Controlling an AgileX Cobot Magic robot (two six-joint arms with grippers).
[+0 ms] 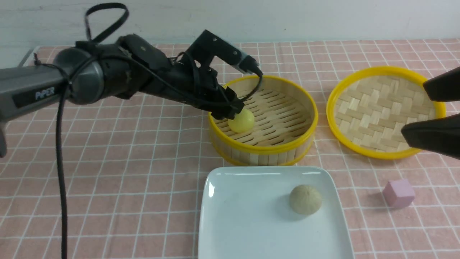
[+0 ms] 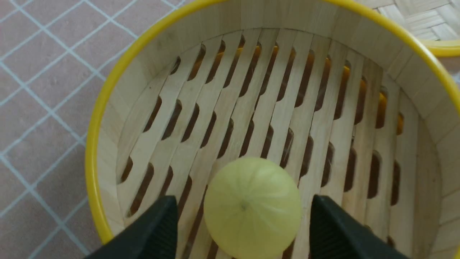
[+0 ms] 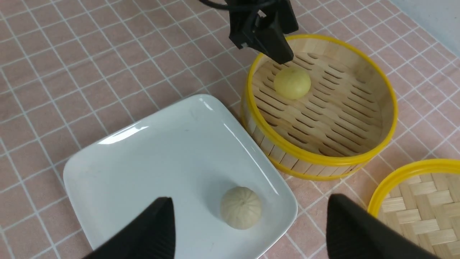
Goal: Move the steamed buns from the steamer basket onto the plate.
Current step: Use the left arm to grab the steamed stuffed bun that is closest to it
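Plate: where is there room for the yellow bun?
The plate is bare on its left half, from its left rim to the beige bun, and along its far edge by the steamer basket. Its right side is crowded by the beige bun. The yellow bun lies in the basket, between the jaws of the open left gripper.

bun in steamer basket, second bun on plate (nearer), lid right

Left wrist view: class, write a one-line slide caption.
Open left gripper flanks the pale yellow bun on the slatted floor of the steamer basket.
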